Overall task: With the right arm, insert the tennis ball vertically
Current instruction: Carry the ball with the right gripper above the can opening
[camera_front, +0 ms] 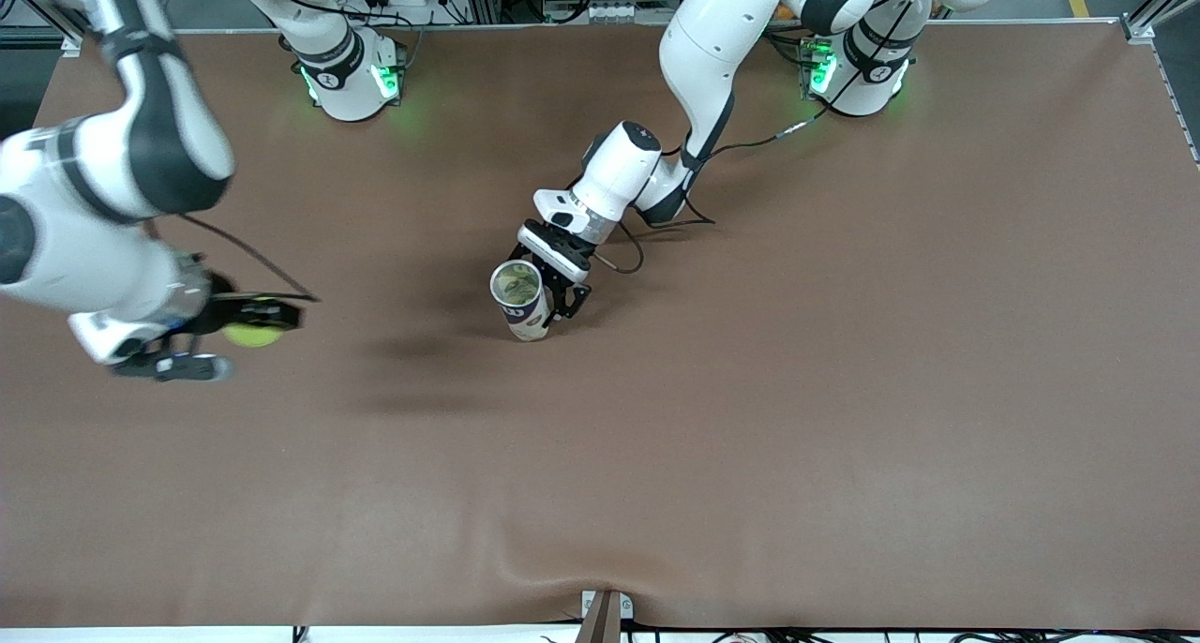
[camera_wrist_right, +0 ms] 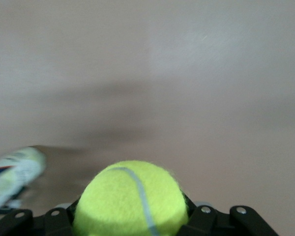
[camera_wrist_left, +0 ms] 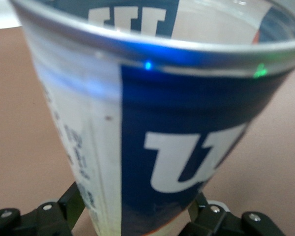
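Note:
A yellow-green tennis ball [camera_front: 254, 335] [camera_wrist_right: 132, 196] sits between the fingers of my right gripper [camera_front: 248, 328] [camera_wrist_right: 132, 219], which is shut on it. That gripper hangs over the bare table toward the right arm's end, well apart from the can. An open-topped tennis ball can [camera_front: 521, 296] [camera_wrist_left: 177, 123], with a blue and white label and a metal rim, stands upright near the table's middle. My left gripper [camera_front: 555, 298] [camera_wrist_left: 137, 209] is shut on its lower body from the side. The can also shows at the edge of the right wrist view [camera_wrist_right: 12, 174].
The brown table mat [camera_front: 750, 418] is wrinkled at the front edge, where a small bracket [camera_front: 605, 610] sits. Both arm bases [camera_front: 352, 76] [camera_front: 858, 71] stand along the edge farthest from the front camera.

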`<move>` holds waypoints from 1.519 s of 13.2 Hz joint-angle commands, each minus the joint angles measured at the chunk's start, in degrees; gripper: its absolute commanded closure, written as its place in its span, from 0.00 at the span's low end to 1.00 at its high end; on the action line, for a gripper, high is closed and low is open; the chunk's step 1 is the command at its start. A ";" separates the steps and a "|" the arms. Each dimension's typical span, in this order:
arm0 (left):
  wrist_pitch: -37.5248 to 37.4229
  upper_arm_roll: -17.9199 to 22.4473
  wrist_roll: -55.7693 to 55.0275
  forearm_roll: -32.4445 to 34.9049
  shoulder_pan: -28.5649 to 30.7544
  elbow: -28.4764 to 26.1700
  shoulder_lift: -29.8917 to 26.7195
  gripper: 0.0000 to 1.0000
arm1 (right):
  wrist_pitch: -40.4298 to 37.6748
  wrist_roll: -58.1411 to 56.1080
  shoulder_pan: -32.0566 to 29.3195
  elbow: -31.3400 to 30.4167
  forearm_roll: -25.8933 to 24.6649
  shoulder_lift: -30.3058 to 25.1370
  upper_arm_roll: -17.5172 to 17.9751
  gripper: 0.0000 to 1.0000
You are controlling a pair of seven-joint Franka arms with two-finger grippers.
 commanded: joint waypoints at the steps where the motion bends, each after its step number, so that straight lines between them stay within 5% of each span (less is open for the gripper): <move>1: 0.20 0.70 -0.26 -1.13 -0.80 -0.44 -0.57 0.11 | 0.02 15.68 4.26 -0.93 -0.07 -0.49 4.39 1.00; 5: 0.20 0.70 -0.26 -1.13 -0.80 -0.44 -0.57 0.11 | 1.08 29.93 14.02 -0.84 -0.59 -0.49 4.22 1.00; 9: 0.20 0.70 -0.26 -1.13 -0.80 -0.44 -0.57 0.11 | 5.12 40.50 20.71 -1.19 -7.69 2.93 4.13 1.00; 20: 0.20 0.70 -0.26 -1.13 -0.80 -0.44 -0.57 0.11 | 11.45 47.02 24.32 -0.93 -11.76 8.30 3.87 1.00</move>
